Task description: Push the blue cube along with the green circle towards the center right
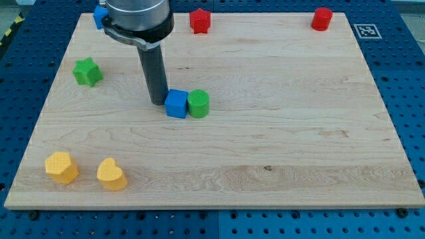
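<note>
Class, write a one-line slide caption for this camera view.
My tip sits at the blue cube's left, cube touching green circle on its right, mid-board.

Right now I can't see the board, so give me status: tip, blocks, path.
My tip touching blue cube from the view's left. Green circle against cube's right. Circle in the way rightward.
</note>
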`<state>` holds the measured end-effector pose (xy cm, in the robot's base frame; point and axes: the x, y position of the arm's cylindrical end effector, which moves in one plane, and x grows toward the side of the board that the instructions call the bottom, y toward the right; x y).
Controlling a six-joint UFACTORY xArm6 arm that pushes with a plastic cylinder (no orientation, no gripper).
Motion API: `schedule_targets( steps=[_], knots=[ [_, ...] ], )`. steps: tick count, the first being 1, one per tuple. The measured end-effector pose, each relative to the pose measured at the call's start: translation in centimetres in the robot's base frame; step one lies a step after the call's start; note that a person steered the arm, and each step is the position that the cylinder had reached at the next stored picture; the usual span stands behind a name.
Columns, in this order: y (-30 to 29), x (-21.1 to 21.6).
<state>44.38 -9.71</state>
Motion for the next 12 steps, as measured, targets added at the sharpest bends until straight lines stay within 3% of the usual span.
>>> schedule_targets(
  steps=[3,7,8,12],
  knots=[
    [3.3,3.7],
    [19.8,3.3],
    [21.8,1.6],
    [20.5,-0.7]
  ],
)
